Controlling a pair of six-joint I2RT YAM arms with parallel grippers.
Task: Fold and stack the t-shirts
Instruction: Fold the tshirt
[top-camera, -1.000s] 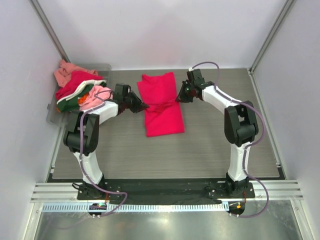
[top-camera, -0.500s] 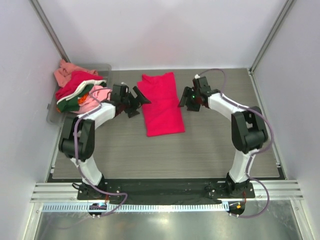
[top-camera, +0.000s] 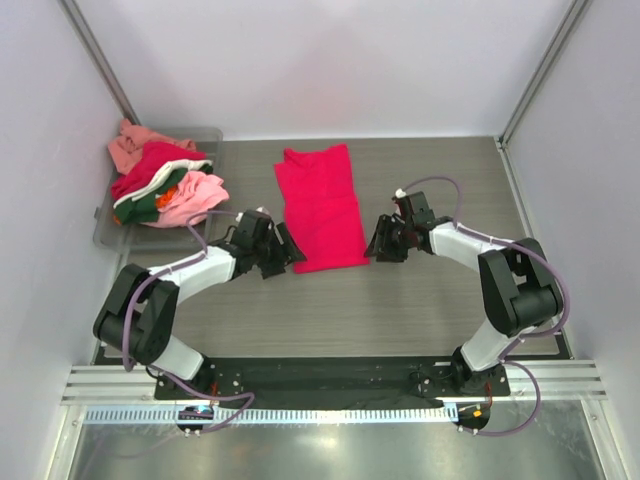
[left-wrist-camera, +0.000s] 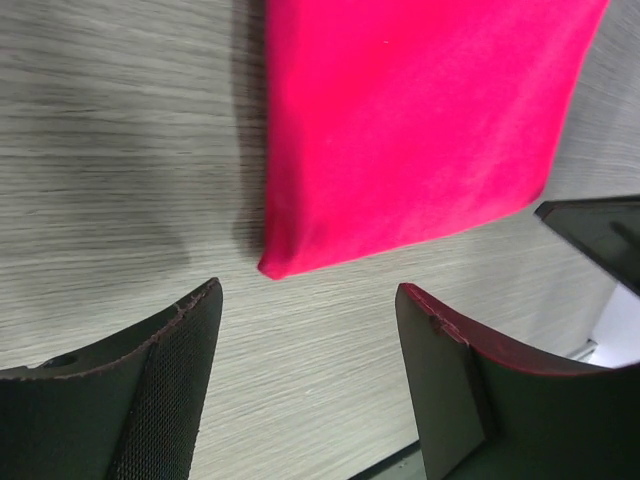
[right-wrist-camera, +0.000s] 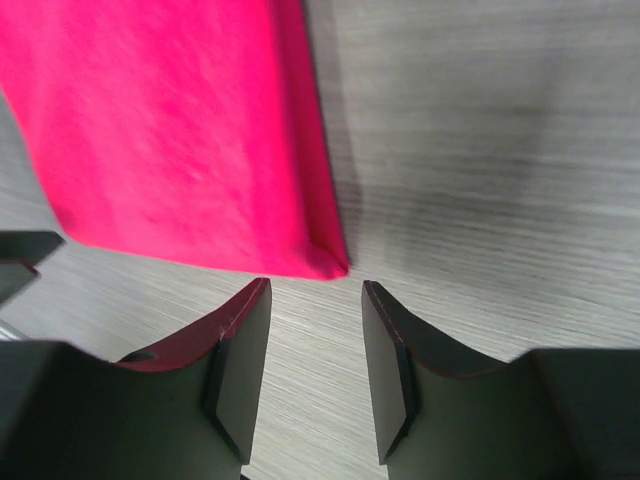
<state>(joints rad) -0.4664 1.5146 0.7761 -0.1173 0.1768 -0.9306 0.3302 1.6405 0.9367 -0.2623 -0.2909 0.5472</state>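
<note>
Crimson-red t-shirt (top-camera: 322, 210): it lies flat near the middle of the table (top-camera: 440, 300) as a long narrow strip running away from you. Its near edge sits between your two grippers.
Other t-shirts (top-camera: 160, 185): they are heaped in the clear bin (top-camera: 103, 228) at the far left, well apart from the work.
Left gripper (left-wrist-camera: 308, 290): its fingers are spread and hold nothing. It is low over the wood, with the near left corner (left-wrist-camera: 270, 266) just ahead of the gap.
Right gripper (right-wrist-camera: 316, 287): it is also spread and empty, with the near right corner (right-wrist-camera: 338, 266) just beyond its fingertips.
Step in hand: it looks like you are about to take both near corners, so the near end can be folded over the far end.
Approach: ease each gripper forward along the table so that one finger slides under the corner and the other passes over it. The edge shows some thickness there, so go deep enough to catch every layer.
Grasp: close both sides together, on the corners themselves and not further in.
Lift: raise both arms evenly and keep the near edge lightly taut between them.
Risk: if you pinch only the top layer, the strip probably opens. If one arm leads, the fold lands skewed.
</note>
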